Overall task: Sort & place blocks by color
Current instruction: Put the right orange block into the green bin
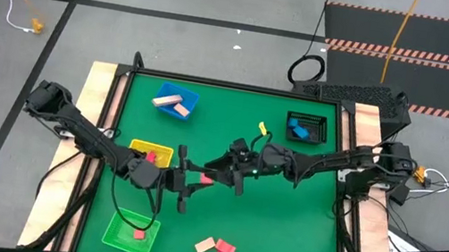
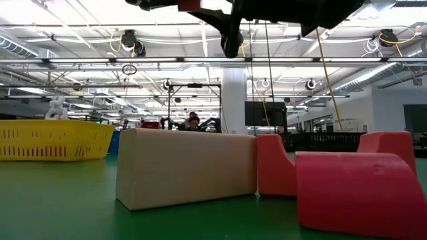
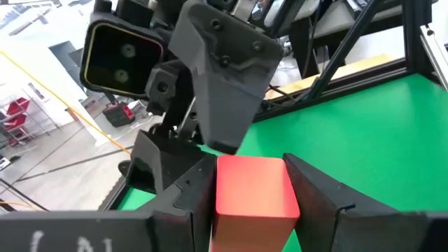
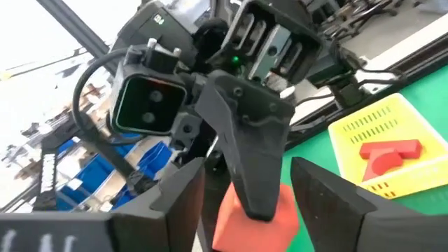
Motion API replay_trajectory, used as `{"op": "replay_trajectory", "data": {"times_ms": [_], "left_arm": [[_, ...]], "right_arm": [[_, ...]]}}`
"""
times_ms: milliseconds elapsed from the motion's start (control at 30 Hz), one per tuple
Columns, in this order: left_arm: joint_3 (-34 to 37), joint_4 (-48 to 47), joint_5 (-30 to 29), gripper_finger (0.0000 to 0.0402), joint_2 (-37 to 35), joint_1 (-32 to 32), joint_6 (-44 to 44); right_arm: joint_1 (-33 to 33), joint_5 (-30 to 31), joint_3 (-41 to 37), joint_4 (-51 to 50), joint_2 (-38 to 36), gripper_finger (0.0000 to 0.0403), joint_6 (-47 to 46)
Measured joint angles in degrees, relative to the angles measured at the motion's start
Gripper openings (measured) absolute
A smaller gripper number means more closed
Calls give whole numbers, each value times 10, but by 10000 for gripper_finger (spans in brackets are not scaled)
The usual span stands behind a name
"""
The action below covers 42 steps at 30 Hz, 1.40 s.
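We are mid-handover above the middle of the table (image 1: 297, 237). Our left gripper (image 3: 252, 199) is clamped on a red block (image 3: 253, 194), held in the air, while the right gripper (image 4: 248, 203) stands with its jaws apart around the same block — it looks like a release. Next, we judge, the right arm must back clear so the left can carry the block to a tray — perhaps the yellow tray (image 1: 144, 147), which already holds red pieces.
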State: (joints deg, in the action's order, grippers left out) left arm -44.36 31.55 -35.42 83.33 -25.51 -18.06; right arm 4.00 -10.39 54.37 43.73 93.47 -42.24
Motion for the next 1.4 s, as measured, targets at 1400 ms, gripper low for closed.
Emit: {"op": "replay_trajectory", "data": {"times_ms": [1400], "left_arm": [[0,-405,368,143,-140,-42,725]], "right_arm": [[29,-20,0,-349,-148,215,34]]}}
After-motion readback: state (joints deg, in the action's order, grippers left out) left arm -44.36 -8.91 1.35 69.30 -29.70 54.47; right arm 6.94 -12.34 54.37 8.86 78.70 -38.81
